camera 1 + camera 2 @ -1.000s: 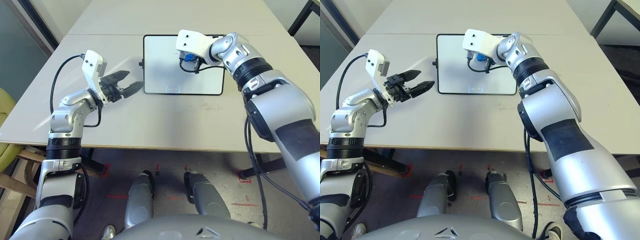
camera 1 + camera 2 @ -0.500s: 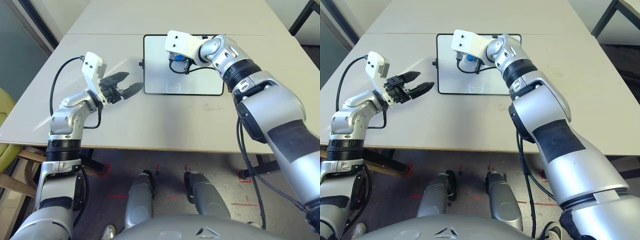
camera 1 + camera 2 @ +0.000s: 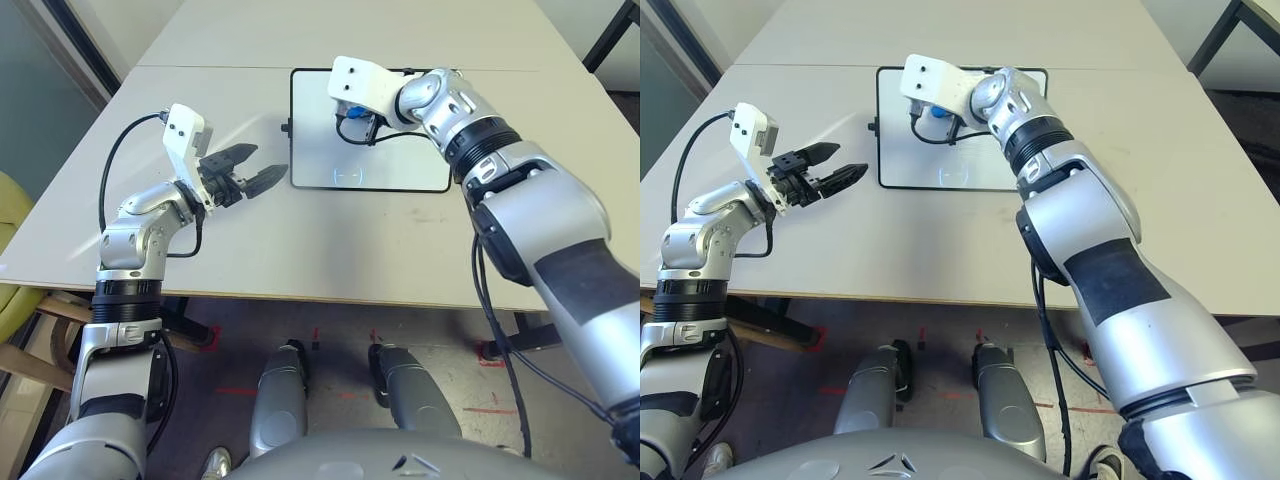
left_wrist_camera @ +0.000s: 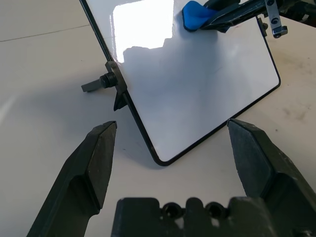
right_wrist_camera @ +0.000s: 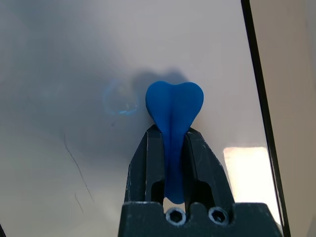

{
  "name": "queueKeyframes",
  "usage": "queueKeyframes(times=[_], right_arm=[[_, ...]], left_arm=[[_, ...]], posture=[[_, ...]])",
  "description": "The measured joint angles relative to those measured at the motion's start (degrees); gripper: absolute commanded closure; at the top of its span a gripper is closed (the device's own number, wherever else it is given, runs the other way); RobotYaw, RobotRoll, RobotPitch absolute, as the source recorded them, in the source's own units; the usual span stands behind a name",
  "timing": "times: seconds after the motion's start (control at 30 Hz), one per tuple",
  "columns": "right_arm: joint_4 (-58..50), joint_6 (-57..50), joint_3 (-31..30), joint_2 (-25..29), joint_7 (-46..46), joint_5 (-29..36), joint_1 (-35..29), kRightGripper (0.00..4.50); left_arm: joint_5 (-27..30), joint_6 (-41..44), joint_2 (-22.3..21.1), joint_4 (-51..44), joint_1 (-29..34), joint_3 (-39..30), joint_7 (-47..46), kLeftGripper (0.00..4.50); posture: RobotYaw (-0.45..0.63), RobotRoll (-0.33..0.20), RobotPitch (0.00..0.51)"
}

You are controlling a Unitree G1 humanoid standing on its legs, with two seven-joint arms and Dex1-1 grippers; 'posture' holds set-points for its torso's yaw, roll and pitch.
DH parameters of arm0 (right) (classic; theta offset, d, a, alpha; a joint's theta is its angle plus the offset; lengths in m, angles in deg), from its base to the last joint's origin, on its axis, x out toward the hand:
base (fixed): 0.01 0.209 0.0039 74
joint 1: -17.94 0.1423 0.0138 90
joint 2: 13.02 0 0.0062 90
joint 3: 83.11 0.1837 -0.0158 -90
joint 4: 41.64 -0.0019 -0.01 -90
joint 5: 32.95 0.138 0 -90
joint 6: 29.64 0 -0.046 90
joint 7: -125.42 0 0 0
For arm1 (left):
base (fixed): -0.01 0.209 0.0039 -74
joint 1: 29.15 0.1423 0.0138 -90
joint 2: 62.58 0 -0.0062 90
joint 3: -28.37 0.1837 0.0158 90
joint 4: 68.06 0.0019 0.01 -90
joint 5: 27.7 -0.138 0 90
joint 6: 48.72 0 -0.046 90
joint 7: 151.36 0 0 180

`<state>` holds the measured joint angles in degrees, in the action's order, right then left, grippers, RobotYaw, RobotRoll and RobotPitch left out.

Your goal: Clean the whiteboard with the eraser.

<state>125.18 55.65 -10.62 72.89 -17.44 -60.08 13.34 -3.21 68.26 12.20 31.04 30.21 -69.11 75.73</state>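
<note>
The whiteboard (image 3: 410, 160) stands tilted on the table, white with a thin black frame. My right gripper (image 5: 170, 136) is shut on the blue eraser (image 5: 174, 106), whose rounded end rests against the board surface in the board's far left part (image 3: 350, 113). A faint ring (image 5: 120, 98) and a thin dark stroke (image 5: 74, 158) mark the board beside the eraser. My left gripper (image 3: 262, 163) hovers open just off the board's left edge, near its side knob (image 4: 101, 81). The left wrist view shows the eraser (image 4: 195, 15) and the board's near corner (image 4: 163, 160).
The pale table (image 3: 330, 240) stretches around the board, with a seam (image 3: 220, 68) running across behind it. A black cable (image 3: 112, 160) loops from my left wrist. A dark table leg (image 3: 610, 30) stands at the far right.
My right arm has swept the eraser leftward across the board's far part and is still moving. The left arm has held still. The view has shifted slightly.
</note>
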Motion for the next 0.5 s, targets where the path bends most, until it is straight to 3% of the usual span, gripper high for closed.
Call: queueKeyframes(times=[0.5], right_arm=[[-0.38,1.04,-2.63,5.39,2.28,-1.22,-1.47,4.22]], left_arm=[[-0.04,-0.61,0.70,1.00,-0.59,0.21,0.34,0.00]], posture=[[-0.10,0.000,0.153]])
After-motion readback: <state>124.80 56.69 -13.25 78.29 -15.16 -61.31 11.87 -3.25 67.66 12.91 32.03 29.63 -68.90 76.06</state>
